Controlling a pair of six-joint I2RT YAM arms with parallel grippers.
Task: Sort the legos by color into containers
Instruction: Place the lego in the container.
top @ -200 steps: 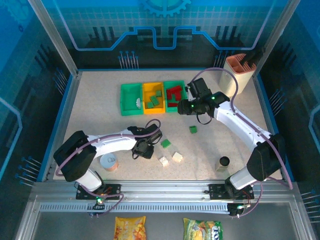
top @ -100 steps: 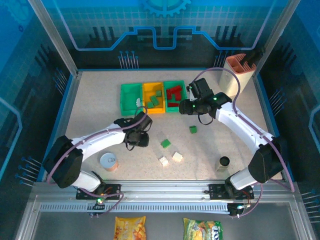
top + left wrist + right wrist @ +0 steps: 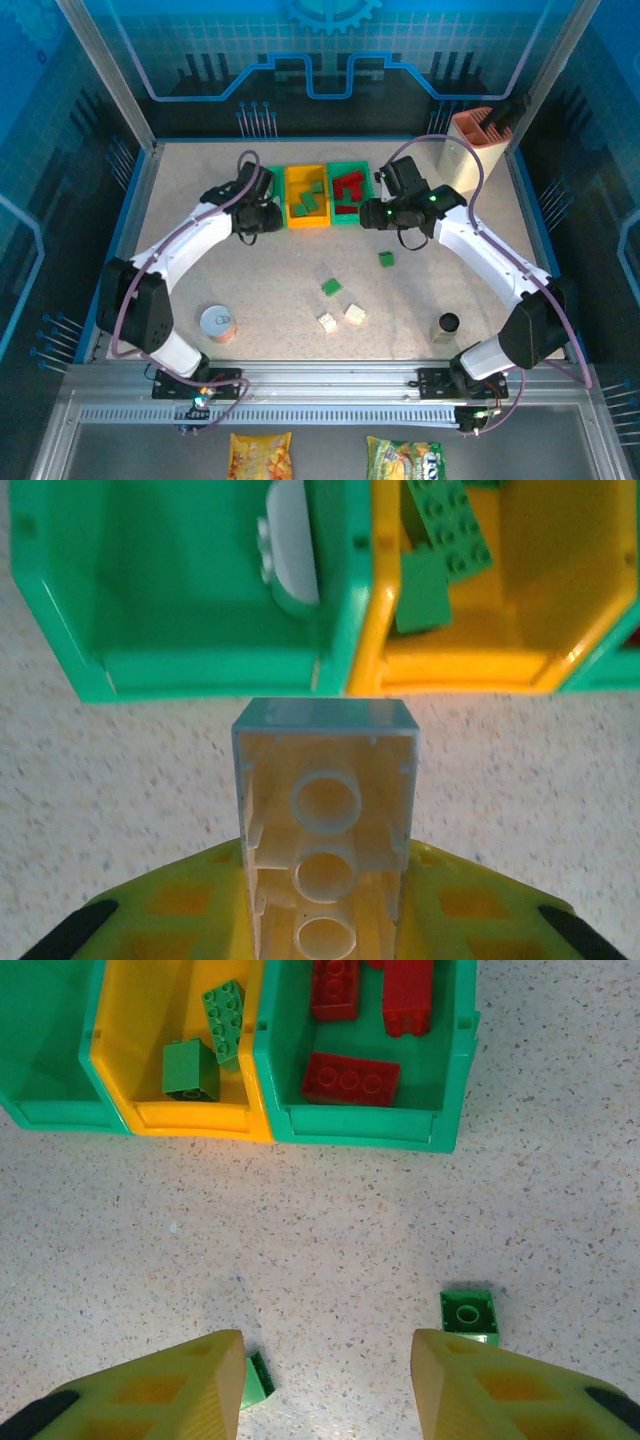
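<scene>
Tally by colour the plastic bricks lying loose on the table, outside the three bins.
Green rectangular plastic bricks: 2
Cream rectangular plastic bricks: 2
Total: 4

Left claw (image 3: 258, 216) (with brick (image 3: 325, 820)) to bins (image 3: 200, 677)

the speckled counter (image 3: 200, 260) is carrying three joined bins (image 3: 307, 224) in a row near its far edge: green, yellow, green. a holder (image 3: 470, 145) is standing at the far right corner. two green bricks (image 3: 386, 258) are lying mid-counter, apart from the bins. two cream bricks (image 3: 354, 314) are lying just beside each other, nearer. a can (image 3: 217, 323) is sitting near left, and a cup (image 3: 447, 324) near right.
</scene>
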